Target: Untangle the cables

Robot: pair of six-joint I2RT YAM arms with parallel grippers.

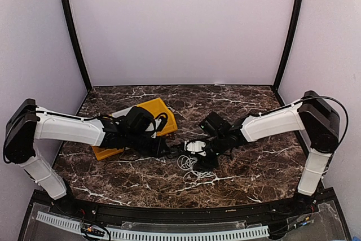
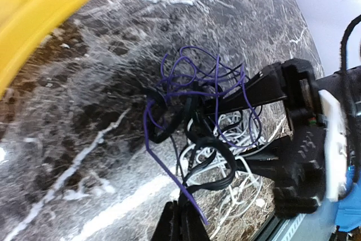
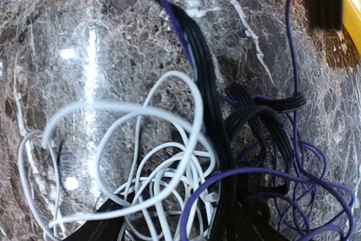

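From above, the small tangle of white, black and purple cables (image 1: 192,165) lies on the dark marble table (image 1: 254,179) between both arms. Left wrist: the left gripper (image 2: 183,218) is closed, apparently pinching the black cord (image 2: 192,91). The right gripper (image 2: 225,134) is spread, gripping nothing. Right wrist: round white cord loops (image 3: 141,139) lie against flat black cords (image 3: 208,111). The step in hand looks like pulling strands apart; next, draw the black cord free slowly.

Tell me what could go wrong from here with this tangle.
1. The purple cable threads through loops of the black cable; if the shut left gripper pulls away, it could cinch a knot.
2. The open right gripper straddles the white cable, with black and purple strands close by; closing may pinch more than one.
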